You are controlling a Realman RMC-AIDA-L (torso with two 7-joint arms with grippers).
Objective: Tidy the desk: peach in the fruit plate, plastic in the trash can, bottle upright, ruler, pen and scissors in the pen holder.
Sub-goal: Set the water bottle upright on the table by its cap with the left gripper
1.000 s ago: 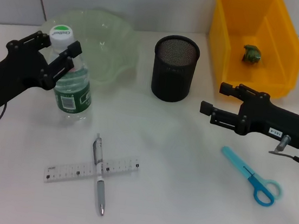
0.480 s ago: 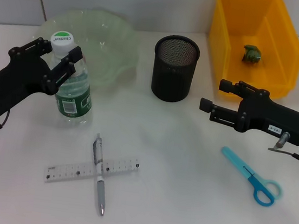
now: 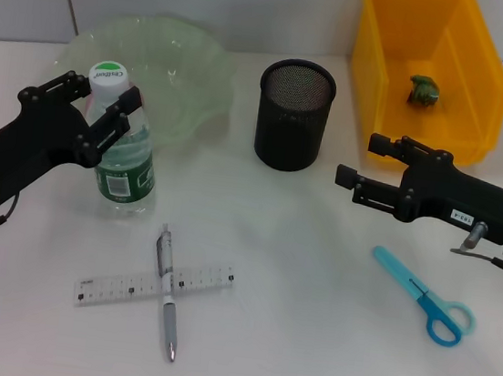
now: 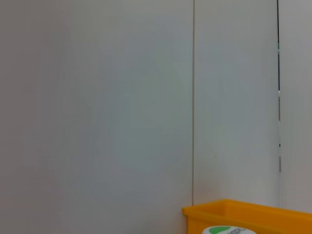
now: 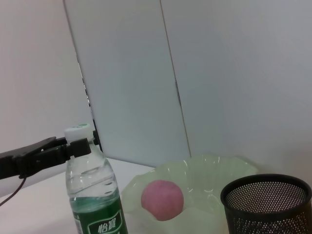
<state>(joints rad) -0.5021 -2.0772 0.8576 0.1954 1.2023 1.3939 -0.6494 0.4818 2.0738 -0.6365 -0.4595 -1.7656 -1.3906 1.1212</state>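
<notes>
The left gripper (image 3: 96, 109) is holding the bottle (image 3: 123, 158) upright by its neck, jaws closed on it, at the left of the desk. The peach (image 5: 162, 199) is lying in the fruit plate (image 3: 188, 70), and the plastic (image 3: 421, 90) is sitting in the yellow bin (image 3: 484, 88). The ruler (image 3: 153, 284), pen (image 3: 167, 292) and scissors (image 3: 422, 296) are waiting near; the holder (image 3: 293, 115) is standing empty. The right gripper (image 3: 357, 164) is hovering right, jaws wide.

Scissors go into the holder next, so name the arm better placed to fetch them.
Right. The right claw hovers near the scissors and beside the pen holder; the left claw is across the desk, around the upright bottle.
</notes>
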